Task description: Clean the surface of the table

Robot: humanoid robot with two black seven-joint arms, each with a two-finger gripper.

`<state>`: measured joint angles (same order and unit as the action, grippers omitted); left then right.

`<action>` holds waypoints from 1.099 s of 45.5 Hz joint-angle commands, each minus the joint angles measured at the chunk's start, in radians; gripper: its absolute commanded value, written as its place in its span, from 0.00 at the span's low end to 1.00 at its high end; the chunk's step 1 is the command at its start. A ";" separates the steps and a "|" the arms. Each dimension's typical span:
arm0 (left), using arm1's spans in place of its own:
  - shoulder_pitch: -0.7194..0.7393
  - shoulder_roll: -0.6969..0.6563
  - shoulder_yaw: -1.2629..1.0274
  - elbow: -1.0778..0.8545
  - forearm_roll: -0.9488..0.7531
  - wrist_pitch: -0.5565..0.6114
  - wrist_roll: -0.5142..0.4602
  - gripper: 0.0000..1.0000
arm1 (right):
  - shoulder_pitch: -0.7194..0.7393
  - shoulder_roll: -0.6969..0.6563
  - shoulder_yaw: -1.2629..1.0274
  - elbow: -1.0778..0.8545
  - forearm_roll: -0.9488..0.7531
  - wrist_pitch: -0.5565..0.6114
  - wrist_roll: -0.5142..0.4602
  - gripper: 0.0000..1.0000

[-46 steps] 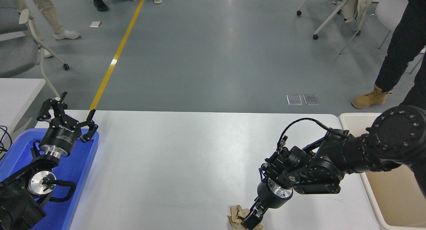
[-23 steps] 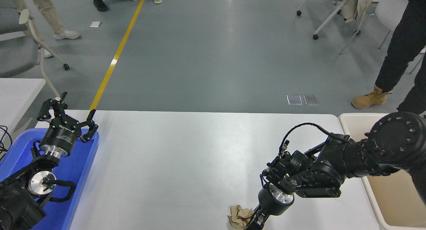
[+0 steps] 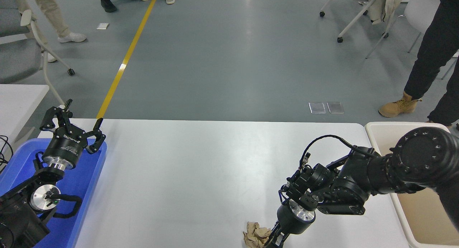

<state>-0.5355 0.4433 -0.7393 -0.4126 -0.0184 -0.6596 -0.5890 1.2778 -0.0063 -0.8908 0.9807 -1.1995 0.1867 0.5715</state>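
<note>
Right gripper down on crumpled paper at the near edge of the worktop.

Compared with a moment ago, the right gripper (image 3: 273, 241) and the brown paper wad (image 3: 255, 238) sit slightly further left; whether its fingers are closed on the wad I cannot tell, as the frame edge cuts them off. The blue tray (image 3: 80, 183) at left holds the parked left arm, its left gripper (image 3: 71, 120) spread wide above the tray's far rim. The beige bin (image 3: 391, 131) at right shows nothing inside. The worktop (image 3: 200, 169) spans between tray and bin, below both grippers.
</note>
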 commanded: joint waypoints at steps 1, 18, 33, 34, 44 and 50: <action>0.000 0.000 0.000 0.000 0.000 0.000 0.000 1.00 | -0.008 0.005 0.001 -0.023 0.000 -0.001 0.004 0.71; 0.000 0.000 0.001 0.000 0.000 0.000 0.000 1.00 | 0.005 0.003 -0.005 -0.063 0.000 0.000 0.019 0.03; 0.000 0.000 0.001 0.000 0.000 0.000 0.000 1.00 | 0.028 -0.017 -0.002 -0.074 0.006 0.004 0.048 0.00; 0.000 0.000 0.001 0.000 0.000 0.000 0.000 1.00 | 0.032 -0.021 -0.001 -0.073 0.008 0.004 0.053 0.00; 0.000 0.000 0.001 0.000 0.000 0.000 0.000 1.00 | 0.080 -0.095 0.019 -0.063 0.017 0.004 0.110 0.00; 0.000 0.000 0.001 0.000 0.000 0.000 0.000 1.00 | 0.112 -0.159 0.076 -0.054 0.037 0.007 0.134 0.00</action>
<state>-0.5353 0.4431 -0.7381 -0.4124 -0.0184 -0.6596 -0.5890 1.3427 -0.0835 -0.8688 0.9160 -1.1837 0.1899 0.6617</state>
